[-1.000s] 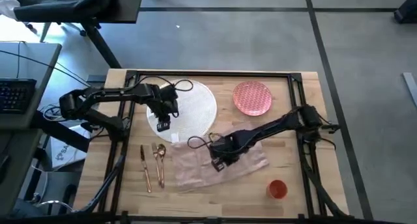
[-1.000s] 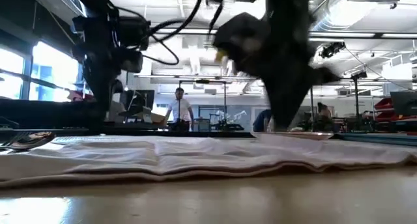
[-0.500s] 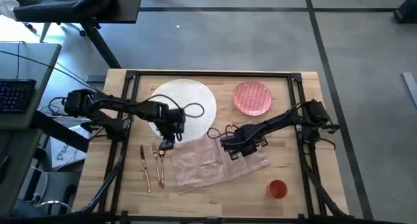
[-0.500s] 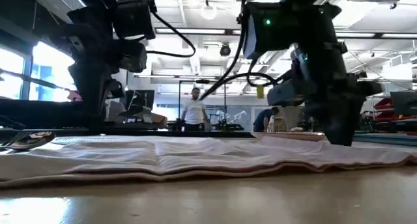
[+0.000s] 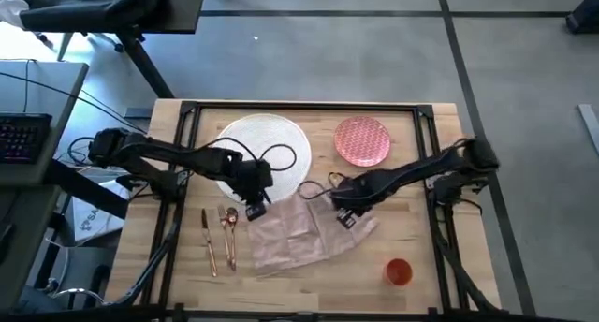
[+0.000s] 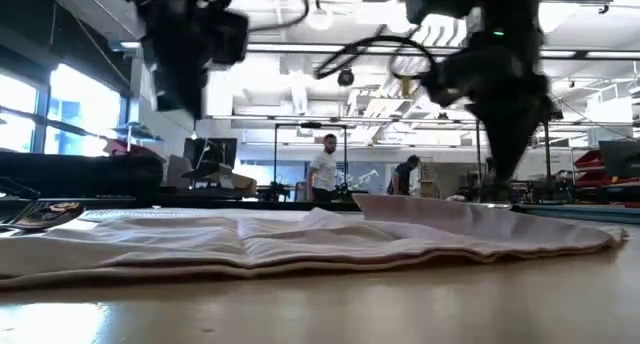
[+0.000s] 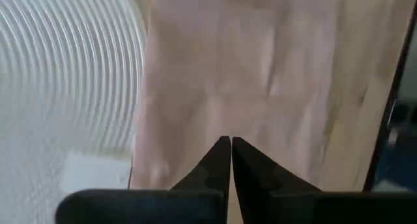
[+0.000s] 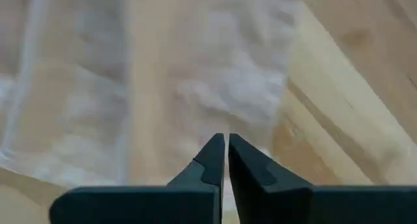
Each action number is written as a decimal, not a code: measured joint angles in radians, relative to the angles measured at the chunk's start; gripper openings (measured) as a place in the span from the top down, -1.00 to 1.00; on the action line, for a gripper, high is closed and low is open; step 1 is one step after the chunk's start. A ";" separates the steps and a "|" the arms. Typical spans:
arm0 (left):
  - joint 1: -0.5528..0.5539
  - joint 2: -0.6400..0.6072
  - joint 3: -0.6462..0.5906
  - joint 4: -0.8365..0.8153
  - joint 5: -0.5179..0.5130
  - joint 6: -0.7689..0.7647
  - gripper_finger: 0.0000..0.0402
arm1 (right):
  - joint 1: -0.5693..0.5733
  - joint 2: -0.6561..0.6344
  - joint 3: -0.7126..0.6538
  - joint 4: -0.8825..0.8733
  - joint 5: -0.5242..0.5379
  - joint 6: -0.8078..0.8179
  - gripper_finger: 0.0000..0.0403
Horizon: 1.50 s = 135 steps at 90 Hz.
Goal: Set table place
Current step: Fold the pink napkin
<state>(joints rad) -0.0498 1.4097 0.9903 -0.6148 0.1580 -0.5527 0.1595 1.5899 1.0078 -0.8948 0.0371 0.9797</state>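
Both arms are over the pale pink napkin (image 5: 301,230), which lies spread and somewhat rumpled on the tabletop (image 5: 426,294), just below the large white plate (image 5: 267,149) and to the right of the gold cutlery (image 5: 221,236). The left gripper (image 5: 254,207) sits at the napkin's upper left corner, close to the white plate's edge. The right gripper (image 5: 343,214) is at the cloth's upper right part. In each wrist view the two dark fingers meet at their tips, so both pairs are closed; whether either pinches a fold of cloth I cannot tell from these views. The low view shows the right side of the napkin rising in a raised fold beneath the right arm, which suggests that end is being lifted or dragged.

The small pink plate (image 5: 362,139) rests apart at the upper right, and the orange cup (image 5: 398,271) stands near the lower right corner.

The step in hand looks like arranging the napkin: straightening or folding it before it takes its place beside the plate. The next move likely calls for the two grippers to work together, keeping the cloth taut and clear of the cutlery.
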 joint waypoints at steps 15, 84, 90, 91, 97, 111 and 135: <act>0.022 0.009 0.017 0.117 -0.049 -0.084 1.00 | -0.065 -0.195 -0.249 0.188 -0.056 0.048 0.65; 0.221 0.789 0.750 0.072 -0.014 0.215 0.46 | 0.056 -0.544 -0.395 0.252 -0.055 0.280 -0.09; 0.232 0.823 0.784 0.082 -0.013 0.255 0.37 | 0.086 -0.545 -0.394 0.255 -0.054 0.301 -0.08; 0.235 0.829 0.789 0.083 -0.012 0.261 0.36 | 0.091 -0.545 -0.394 0.254 -0.054 0.303 -0.08; 0.242 0.854 0.807 0.089 -0.010 0.293 0.32 | 0.121 -0.545 -0.394 0.254 -0.050 0.324 -0.07; 0.243 0.901 0.807 0.090 0.009 0.405 0.33 | 0.185 -0.545 -0.394 0.251 -0.034 0.367 -0.07; 0.199 0.934 0.808 0.161 -0.113 0.516 0.38 | 0.255 -0.544 -0.394 0.248 -0.021 0.411 -0.07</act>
<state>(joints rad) 0.1495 2.3442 1.7981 -0.4542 0.0447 -0.0364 0.4146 1.0454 0.6140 -0.6469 0.0166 1.3911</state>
